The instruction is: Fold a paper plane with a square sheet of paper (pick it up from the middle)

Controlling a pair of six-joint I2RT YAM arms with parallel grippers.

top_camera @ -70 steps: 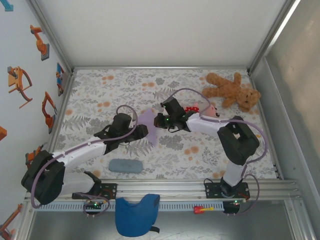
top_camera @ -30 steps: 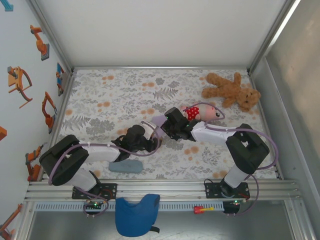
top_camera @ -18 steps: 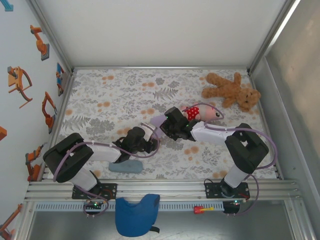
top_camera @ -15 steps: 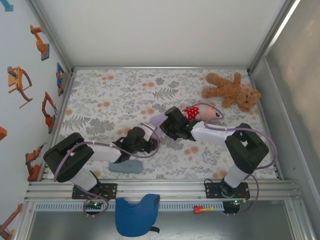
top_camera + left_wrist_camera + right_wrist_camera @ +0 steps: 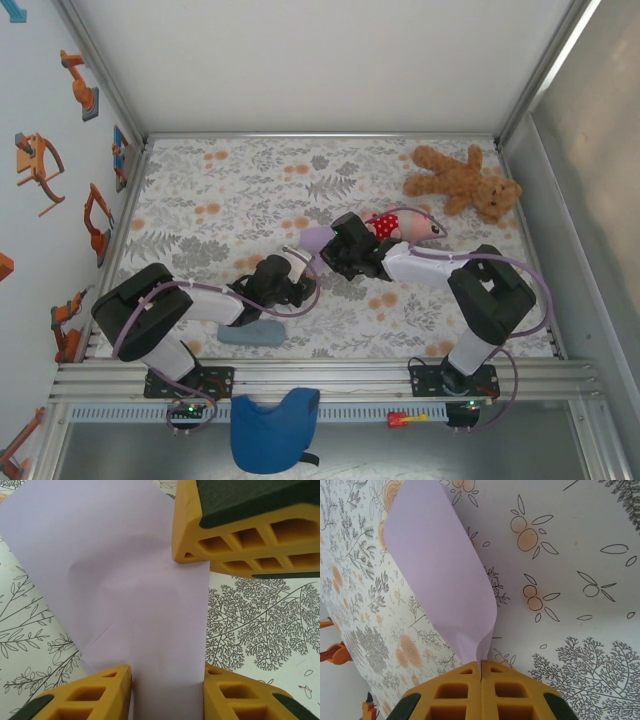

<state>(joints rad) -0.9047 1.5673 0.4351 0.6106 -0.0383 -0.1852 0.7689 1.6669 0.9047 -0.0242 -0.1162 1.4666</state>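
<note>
Narrowing since 1 second ago, our left gripper (image 5: pixel 167 682) is straddling the square sheet of paper (image 5: pixel 125 580), jaws apart; our right gripper (image 5: pixel 481 677) is pinching its edge; we are keeping it centred.

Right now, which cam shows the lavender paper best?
Left wrist: the paper spans most of the frame, creases visible, running between the left tool's fingers. Right wrist shows it curled, one edge pinched in the shut right tool. In top external it is a small lavender patch between the arms.
</note>
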